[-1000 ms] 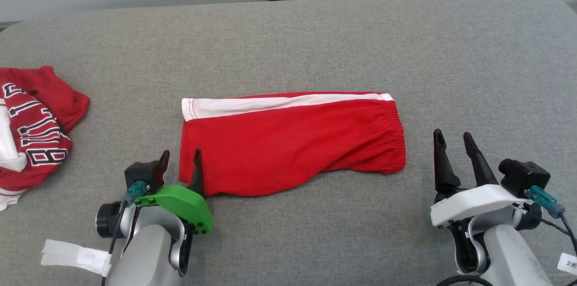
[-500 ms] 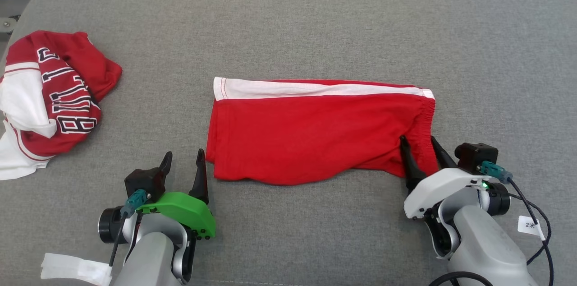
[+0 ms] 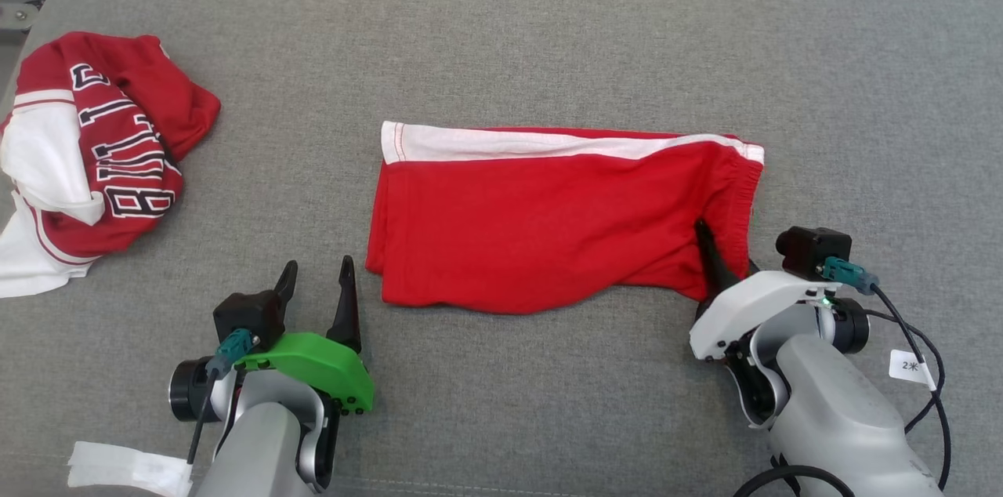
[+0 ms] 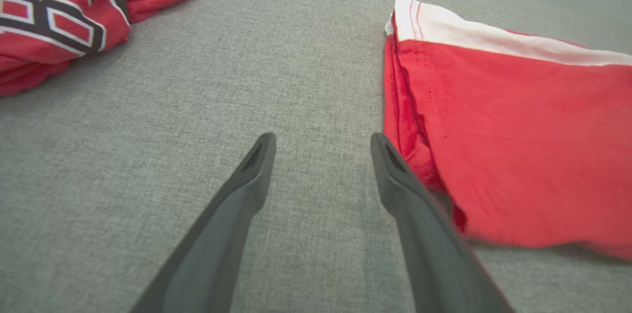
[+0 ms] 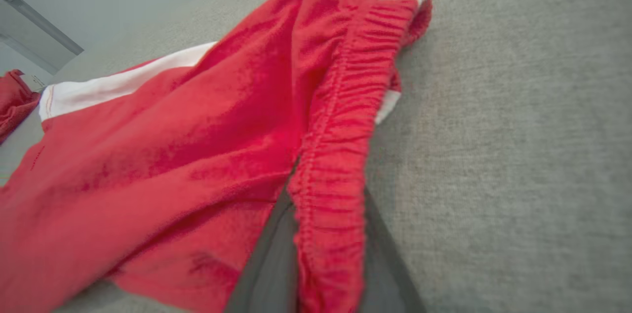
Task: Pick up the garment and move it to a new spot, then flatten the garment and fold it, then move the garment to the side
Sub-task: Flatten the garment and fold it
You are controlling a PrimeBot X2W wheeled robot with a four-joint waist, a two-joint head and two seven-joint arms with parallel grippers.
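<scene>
grey tabletop, red shorts, one corner in hand

grey padded tabletop (image 3: pixel 548 27) carries everything in front of you. the red shorts (image 3: pixel 548 223) lie near its middle, flat and doubled leg on leg, with the white side stripe along the far edge, the waistband toward your right and the leg hems toward your left. a crumpled red jersey (image 3: pixel 94 160) with lettering sits well apart at the far left; leave it be.

your right claw (image 3: pixel 717 242) is clamped on the near corner of the waistband (image 5: pixel 340 155). its wrist view shows the gathered elastic running between the two fingers, a dark finger on each side of it. your left claw (image 3: pixel 317 266) stands wide and holds nothing. it is low over the tabletop just beside the near corner of the leg hems (image 4: pixel 395 105), inner finger at the edge of the cloth. whether it touches, i cannot tell.

my read: you're partway into a one-handed fold, and the right claw does it alone. to do it well, keep the right claw closed on the waistband corner and leave the left claw open. then fold the shorts over with the right claw, keeping the cloth lightly taut so the doubled legs don't slide apart.
</scene>
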